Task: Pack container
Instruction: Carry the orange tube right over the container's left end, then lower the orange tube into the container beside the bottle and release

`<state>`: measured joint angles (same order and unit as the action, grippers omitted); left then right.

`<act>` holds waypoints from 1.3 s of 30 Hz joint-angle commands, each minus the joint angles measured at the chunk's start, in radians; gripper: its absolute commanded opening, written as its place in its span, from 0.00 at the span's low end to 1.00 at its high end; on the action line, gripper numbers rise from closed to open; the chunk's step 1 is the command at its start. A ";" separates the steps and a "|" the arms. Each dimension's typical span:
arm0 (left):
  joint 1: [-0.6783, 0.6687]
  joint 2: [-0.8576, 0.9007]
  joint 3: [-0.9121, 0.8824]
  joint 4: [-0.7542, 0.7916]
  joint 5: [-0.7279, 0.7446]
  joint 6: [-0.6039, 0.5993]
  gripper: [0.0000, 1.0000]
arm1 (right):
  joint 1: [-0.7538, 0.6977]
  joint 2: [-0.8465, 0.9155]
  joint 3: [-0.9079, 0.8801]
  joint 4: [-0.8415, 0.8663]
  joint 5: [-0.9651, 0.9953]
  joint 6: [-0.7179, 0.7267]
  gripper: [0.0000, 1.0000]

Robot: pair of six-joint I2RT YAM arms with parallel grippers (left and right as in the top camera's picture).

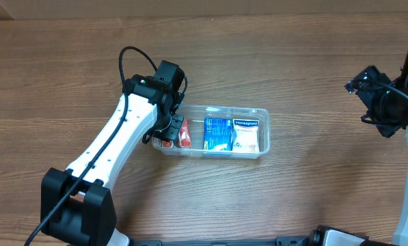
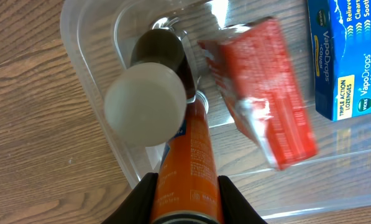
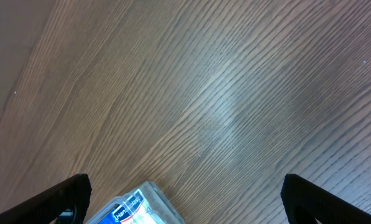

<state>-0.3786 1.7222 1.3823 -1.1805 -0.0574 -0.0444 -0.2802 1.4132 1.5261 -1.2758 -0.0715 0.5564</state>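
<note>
Orange bottle [image 2: 186, 155] between left jaws, wrist view and overhead.

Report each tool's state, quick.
Left tool: closed on the orange tube.
Right tool: open, empty.

Blue box [image 2: 350, 56] read VapoDrops, Vicks, Triple Action Lozenges, Cough, white box [image 1: 245, 134] showed Hansaplast, print on the orange tube [image 2: 185, 168] was too blurred to read
</note>
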 commanded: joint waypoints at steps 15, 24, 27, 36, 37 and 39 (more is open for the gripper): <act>0.005 0.001 0.188 -0.129 0.084 0.015 0.39 | -0.002 -0.003 0.013 0.003 0.002 -0.004 1.00; 0.005 -0.002 0.225 -0.172 0.108 0.015 0.35 | -0.002 -0.003 0.013 0.003 0.002 -0.004 1.00; 0.005 -0.002 0.224 -0.149 0.132 0.016 0.32 | -0.002 -0.003 0.013 0.003 0.002 -0.004 1.00; -0.006 0.035 0.223 -0.048 0.163 0.015 0.19 | -0.002 -0.003 0.013 0.003 0.002 -0.004 1.00; -0.010 0.046 0.222 -0.048 0.163 0.016 0.19 | -0.002 -0.003 0.013 0.003 0.002 -0.004 1.00; -0.023 0.087 0.222 -0.041 0.157 0.018 0.19 | -0.002 -0.003 0.013 0.003 0.002 -0.004 1.00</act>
<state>-0.3801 1.7451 1.5894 -1.2324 0.0872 -0.0410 -0.2802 1.4132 1.5261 -1.2762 -0.0711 0.5568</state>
